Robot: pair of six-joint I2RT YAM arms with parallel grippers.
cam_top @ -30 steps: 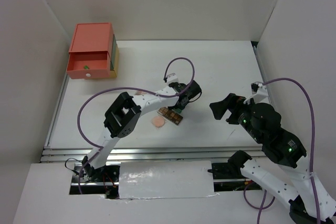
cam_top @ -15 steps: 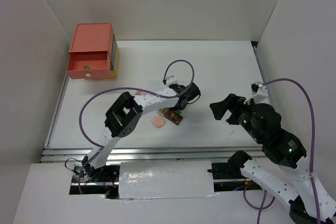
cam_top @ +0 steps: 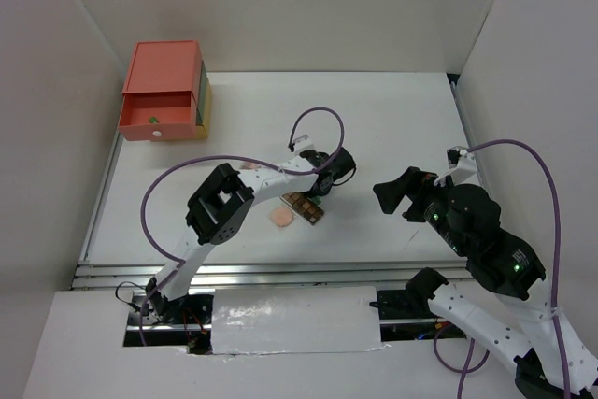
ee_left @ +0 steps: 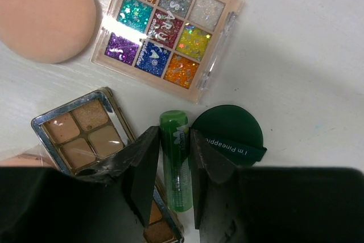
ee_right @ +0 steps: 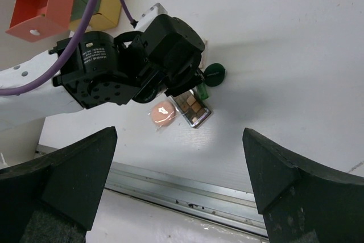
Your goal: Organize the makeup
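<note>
Down on the white worktop point(cam_top: 392, 119) with the left hand point(ee_left: 174, 136) — fingers pressed against both sides of the slim green tube point(ee_left: 175, 169), clamped on it where it lies flat. Just beside the tube, the dark green round compact point(ee_left: 227, 135); on its other side, the brown eyeshadow palette point(ee_left: 79, 132). Beyond those, the glittery multicolour palette point(ee_left: 168, 29) and a round peach puff point(ee_left: 45, 12). Well apart, the right hand point(ee_right: 179, 140) — spread wide, holding nothing.

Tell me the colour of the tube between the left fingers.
The tube is bright green, clearest in the left wrist view.
</note>
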